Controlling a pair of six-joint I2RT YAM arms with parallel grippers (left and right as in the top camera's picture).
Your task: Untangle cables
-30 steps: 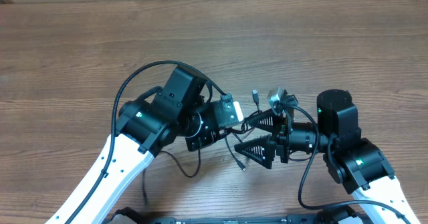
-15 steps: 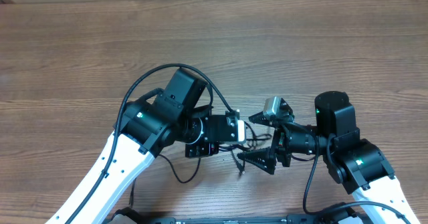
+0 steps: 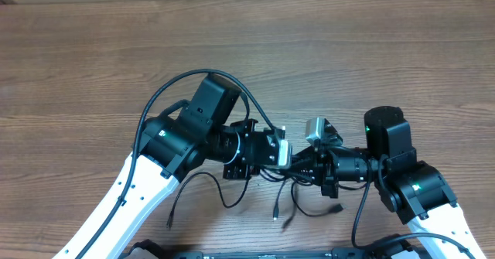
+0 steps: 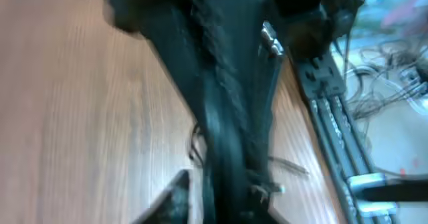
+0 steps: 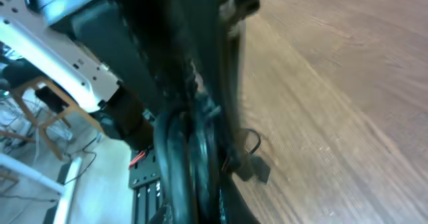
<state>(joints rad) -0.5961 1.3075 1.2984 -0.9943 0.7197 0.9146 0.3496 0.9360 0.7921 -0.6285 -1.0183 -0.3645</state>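
Note:
The cables (image 3: 288, 178) are a bunch of thin black cords hanging between my two grippers near the front middle of the table. Loose ends hang above the wood, one with a small plug (image 3: 276, 210). My left gripper (image 3: 275, 161) points right into the bunch. In the blurred left wrist view, one finger (image 4: 179, 197) stands slightly off the dark cord bundle (image 4: 231, 117), and a silver-tipped plug (image 4: 271, 40) shows higher up. My right gripper (image 3: 298, 168) points left and is shut on the cables (image 5: 184, 137). A black plug (image 5: 257, 172) dangles just above the table.
A thick black arm wire (image 3: 186, 85) arches over the left arm. The table's front edge with a black rail (image 3: 255, 253) lies just behind both arms. Bare wood (image 3: 325, 50) spreads to the far side.
The right gripper has gone from wide open to shut on the bunch. The left gripper has eased slightly apart. More cord now hangs down, with loops and plug ends dangling above the table.

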